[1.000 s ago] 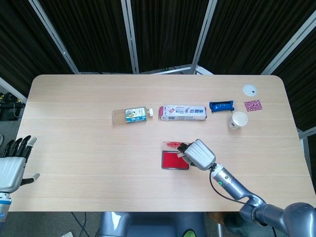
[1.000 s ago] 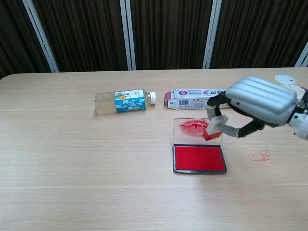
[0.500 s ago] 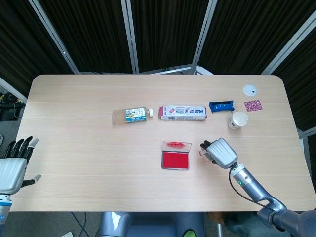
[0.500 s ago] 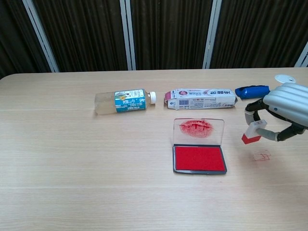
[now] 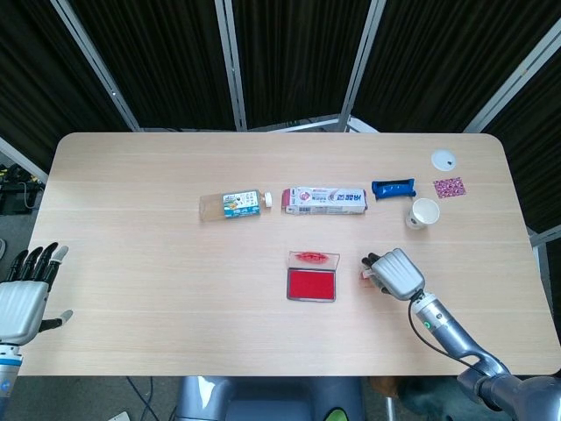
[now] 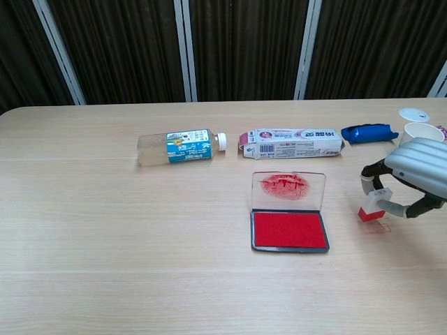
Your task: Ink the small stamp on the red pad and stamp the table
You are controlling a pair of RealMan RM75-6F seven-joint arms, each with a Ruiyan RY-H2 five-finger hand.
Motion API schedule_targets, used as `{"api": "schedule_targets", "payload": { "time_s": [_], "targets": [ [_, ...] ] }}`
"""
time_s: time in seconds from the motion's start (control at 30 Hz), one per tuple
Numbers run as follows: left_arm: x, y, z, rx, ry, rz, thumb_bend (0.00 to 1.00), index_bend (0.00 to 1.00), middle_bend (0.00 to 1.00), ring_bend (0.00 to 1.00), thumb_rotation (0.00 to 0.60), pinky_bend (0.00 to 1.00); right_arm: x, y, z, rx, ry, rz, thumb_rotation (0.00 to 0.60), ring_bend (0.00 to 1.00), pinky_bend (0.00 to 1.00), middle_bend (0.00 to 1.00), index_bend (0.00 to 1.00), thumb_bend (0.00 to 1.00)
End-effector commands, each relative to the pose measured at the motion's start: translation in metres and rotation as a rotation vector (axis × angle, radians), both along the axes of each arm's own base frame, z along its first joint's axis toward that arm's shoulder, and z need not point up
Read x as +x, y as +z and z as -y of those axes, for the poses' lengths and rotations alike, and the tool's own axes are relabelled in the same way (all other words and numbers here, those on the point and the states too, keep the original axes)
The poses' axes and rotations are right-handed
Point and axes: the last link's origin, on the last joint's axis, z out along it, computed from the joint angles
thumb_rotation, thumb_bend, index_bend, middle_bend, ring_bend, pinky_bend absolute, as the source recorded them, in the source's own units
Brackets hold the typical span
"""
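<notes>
The small stamp [image 6: 372, 206], white with a red base, is pinched in my right hand [image 6: 413, 183] and its base touches the table to the right of the red ink pad [image 6: 290, 229]. A faint red print [image 6: 380, 227] shows on the wood just beside the stamp. The pad lies open, its clear lid [image 6: 288, 190] smeared with red ink and folded back. In the head view my right hand [image 5: 394, 273] covers most of the stamp, right of the pad [image 5: 311, 285]. My left hand [image 5: 24, 294] hangs open off the table's left front corner, holding nothing.
A plastic bottle [image 6: 180, 148] and a long carton [image 6: 292, 143] lie on their sides behind the pad. A blue packet [image 6: 365, 132], a paper cup [image 5: 424, 213], a white lid [image 5: 444, 160] and a patterned square [image 5: 449, 187] sit at the right rear.
My right hand carried the stamp from over the ink pad to the right, then lowered it onto the table. The left hand has stayed put.
</notes>
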Motion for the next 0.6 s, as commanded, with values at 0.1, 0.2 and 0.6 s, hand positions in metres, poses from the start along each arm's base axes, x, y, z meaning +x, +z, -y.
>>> {"api": "schedule_targets", "payload": {
  "time_s": [0.1, 0.2, 0.6],
  "targets": [
    [-0.0002, -0.0002, -0.0002, 0.0, 0.001, -0.001, 0.0, 0.0, 0.0, 0.0, 0.6, 0.0, -0.0021, -0.0018, -0.0007, 0.002, -0.006, 0.003, 0.6, 0.83, 1.0, 0.51, 0.48, 0.36],
    [0.0003, -0.0008, -0.0002, -0.003, 0.0, -0.001, 0.0, 0.0, 0.0, 0.0, 0.6, 0.0, -0.0038, -0.002, -0.0012, 0.005, -0.008, 0.001, 0.6, 0.83, 1.0, 0.49, 0.46, 0.3],
    [0.0009, -0.0017, 0.0005, -0.004, -0.002, -0.003, 0.0, 0.0, 0.0, 0.0, 0.6, 0.0, -0.0043, 0.0001, 0.0004, -0.01, -0.007, 0.013, 0.6, 0.83, 1.0, 0.48, 0.45, 0.26]
  ]
}}
